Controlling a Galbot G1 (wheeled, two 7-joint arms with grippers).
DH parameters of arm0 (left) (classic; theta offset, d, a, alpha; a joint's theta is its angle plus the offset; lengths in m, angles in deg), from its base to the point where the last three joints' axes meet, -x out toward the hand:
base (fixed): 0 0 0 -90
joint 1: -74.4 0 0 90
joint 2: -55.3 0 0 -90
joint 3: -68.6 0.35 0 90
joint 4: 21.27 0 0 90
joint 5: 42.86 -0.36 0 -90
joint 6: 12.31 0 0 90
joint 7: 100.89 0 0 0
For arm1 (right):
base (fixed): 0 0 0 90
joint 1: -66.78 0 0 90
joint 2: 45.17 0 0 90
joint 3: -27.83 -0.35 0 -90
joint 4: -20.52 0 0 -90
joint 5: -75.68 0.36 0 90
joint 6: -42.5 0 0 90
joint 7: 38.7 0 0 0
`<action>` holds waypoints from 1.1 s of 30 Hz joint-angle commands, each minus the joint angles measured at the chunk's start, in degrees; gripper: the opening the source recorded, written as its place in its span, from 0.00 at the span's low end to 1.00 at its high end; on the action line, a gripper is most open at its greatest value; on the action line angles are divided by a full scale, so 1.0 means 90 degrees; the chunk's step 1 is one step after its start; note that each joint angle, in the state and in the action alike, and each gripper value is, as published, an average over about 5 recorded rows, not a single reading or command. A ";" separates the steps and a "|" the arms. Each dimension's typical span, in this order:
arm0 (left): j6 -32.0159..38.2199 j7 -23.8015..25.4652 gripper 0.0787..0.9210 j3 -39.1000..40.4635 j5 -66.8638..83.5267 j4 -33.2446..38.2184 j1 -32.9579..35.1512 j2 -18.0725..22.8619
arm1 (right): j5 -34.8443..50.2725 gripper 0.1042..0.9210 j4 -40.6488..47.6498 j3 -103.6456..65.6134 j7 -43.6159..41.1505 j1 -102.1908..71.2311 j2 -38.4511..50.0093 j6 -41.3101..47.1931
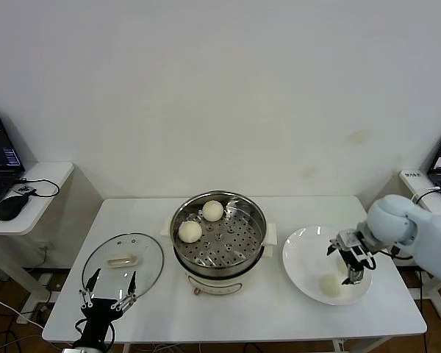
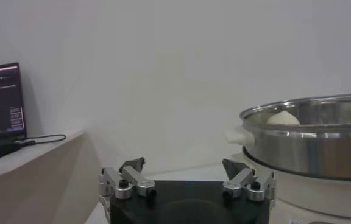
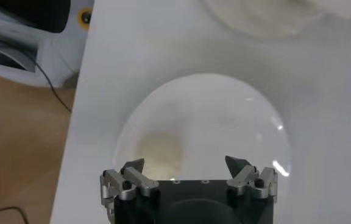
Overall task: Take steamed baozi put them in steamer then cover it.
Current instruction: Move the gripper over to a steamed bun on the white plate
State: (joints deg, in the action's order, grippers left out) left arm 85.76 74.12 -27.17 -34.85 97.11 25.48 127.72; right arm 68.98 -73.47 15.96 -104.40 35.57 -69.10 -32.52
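The right gripper [image 1: 352,259], jaws spread wide and empty, hovers over the white plate [image 1: 300,259] at the steamer's [image 1: 219,234] three o'clock. Two baozi [image 1: 329,286] lie below it; two buns [image 1: 201,220] already sit in the steamer. Best to descend centred and squeeze gently. The left gripper [image 1: 108,288], open, waits beside the cover [image 1: 123,261] at nine o'clock.

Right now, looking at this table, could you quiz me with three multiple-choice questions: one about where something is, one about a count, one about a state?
1. Where does the glass lid lie?
A. on the steamer
B. on the table, on the robot's left of the steamer
C. on the plate

2. How many baozi sit in the steamer?
A. none
B. two
C. four

3. The right gripper over the plate is:
A. open
B. shut on a baozi
C. holding the lid

Answers: 1 B, lid flat on the table; 2 B, two buns on the tray; 3 A, fingers apart, nothing between.
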 commanded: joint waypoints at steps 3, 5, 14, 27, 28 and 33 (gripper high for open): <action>0.0000 -0.0001 0.88 -0.0028 0.0000 -0.0003 0.0020 0.0011 | -0.0401 0.88 0.0354 -0.0751 0.0051 -0.1181 -0.0118 -0.0051; 0.0000 0.0000 0.88 -0.0027 0.0000 -0.0012 0.0021 0.0018 | -0.0435 0.88 0.0435 -0.0795 0.0068 -0.1243 -0.0169 -0.0039; -0.0001 0.0003 0.88 -0.0017 0.0008 -0.0066 -0.0042 0.0020 | -0.0558 0.88 0.0781 -0.0865 0.0123 -0.1337 -0.0386 -0.0016; 0.0002 0.0002 0.88 -0.0034 0.0021 -0.0086 -0.0045 -0.0017 | -0.0469 0.76 0.0960 -0.0762 0.0194 -0.1269 -0.0620 0.0122; 0.0003 0.0002 0.88 -0.0035 0.0022 -0.0086 -0.0045 -0.0017 | -0.0456 0.73 0.0961 -0.0750 0.0192 -0.1245 -0.0621 0.0128; 0.0005 0.0001 0.88 -0.0032 0.0026 -0.0072 -0.0052 -0.0007 | -0.0376 0.64 0.0954 -0.0748 0.0148 -0.1085 -0.0588 0.0131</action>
State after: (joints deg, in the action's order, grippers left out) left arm 85.80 74.14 -27.47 -34.63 96.42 25.00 127.66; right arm 65.37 -65.50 9.42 -102.97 25.23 -74.04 -31.46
